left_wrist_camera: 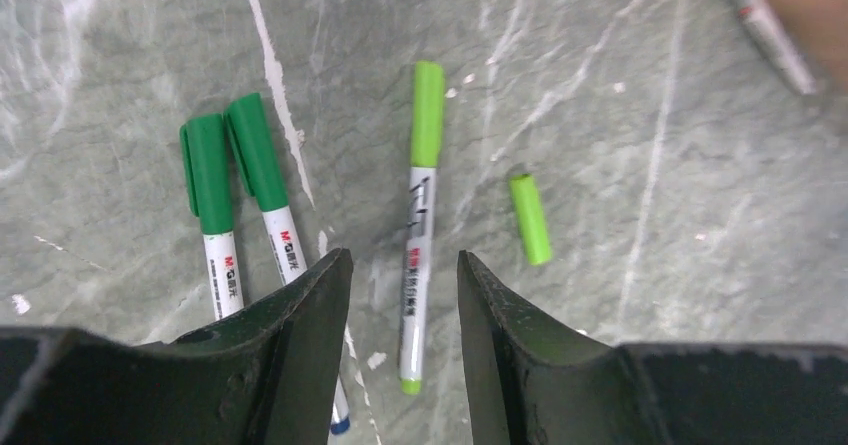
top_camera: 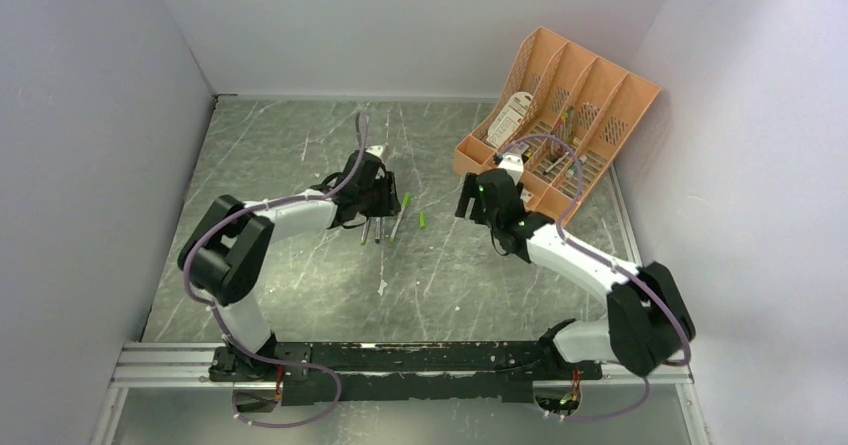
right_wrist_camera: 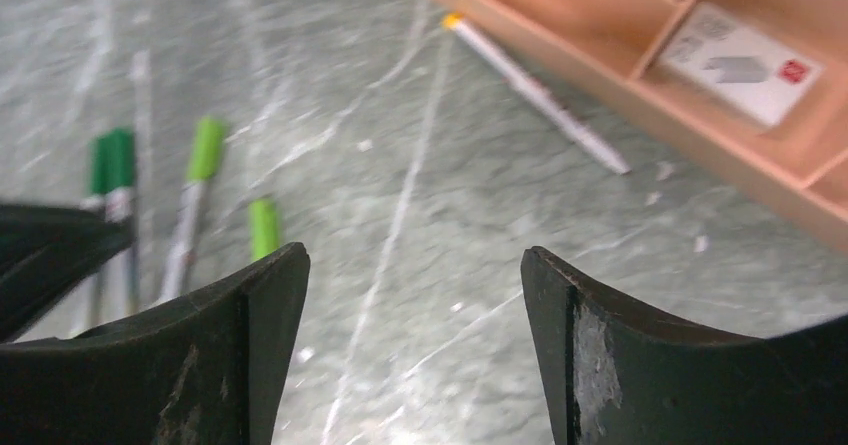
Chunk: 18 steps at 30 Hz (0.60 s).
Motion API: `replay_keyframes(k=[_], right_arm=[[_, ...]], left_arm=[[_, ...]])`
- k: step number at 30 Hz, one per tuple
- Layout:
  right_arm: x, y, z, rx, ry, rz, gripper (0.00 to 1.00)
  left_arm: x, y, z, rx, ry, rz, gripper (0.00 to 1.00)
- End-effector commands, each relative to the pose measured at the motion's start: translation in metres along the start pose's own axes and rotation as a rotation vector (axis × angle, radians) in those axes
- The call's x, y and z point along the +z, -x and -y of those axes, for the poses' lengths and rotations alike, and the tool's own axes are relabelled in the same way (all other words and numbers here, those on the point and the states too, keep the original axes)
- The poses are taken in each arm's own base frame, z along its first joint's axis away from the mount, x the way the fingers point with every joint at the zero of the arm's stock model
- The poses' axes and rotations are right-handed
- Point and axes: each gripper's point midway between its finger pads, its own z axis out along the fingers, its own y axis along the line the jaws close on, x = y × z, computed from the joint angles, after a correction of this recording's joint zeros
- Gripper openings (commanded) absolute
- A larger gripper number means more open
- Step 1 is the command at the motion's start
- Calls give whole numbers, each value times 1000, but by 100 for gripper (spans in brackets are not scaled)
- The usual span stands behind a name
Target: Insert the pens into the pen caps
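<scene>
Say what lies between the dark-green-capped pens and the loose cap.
A single pen wearing a light green cap, seen in the left wrist view.

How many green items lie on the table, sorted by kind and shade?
Pens with dark green caps: 2
Pen with light green cap: 1
Loose light green cap: 1
Total: 4

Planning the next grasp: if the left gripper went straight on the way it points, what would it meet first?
Probably the white barrel of the light-green-capped pen, which lies in line with the gap of the open left gripper; height above it is unclear.
</scene>
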Motion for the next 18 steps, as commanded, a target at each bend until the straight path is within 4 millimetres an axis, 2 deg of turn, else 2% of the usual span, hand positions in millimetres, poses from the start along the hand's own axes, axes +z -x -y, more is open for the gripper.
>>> replay_keyframes(k=[1,6,11,14,15,18], right_arm=[[24,-3,50,-57,-226,-72,79],[45,-5,57,-112,-282,-88,81],[62,-9,68,-154,-353,-78,81],[69,-11,69,-143,-363,-69,81],[72,-8,79,-126,-391,-65,81],[77,-10,83,-108,-405,-70,81]], left_arm=[[-35,45,36,36,-122,166,53],[-57,54,65,54,-227,206,53],[-60,42,87,-6,-334,203,49],[-47,34,91,-16,-343,185,36],[-42,32,92,-15,-343,175,31],[-25,31,91,-7,-326,154,11]])
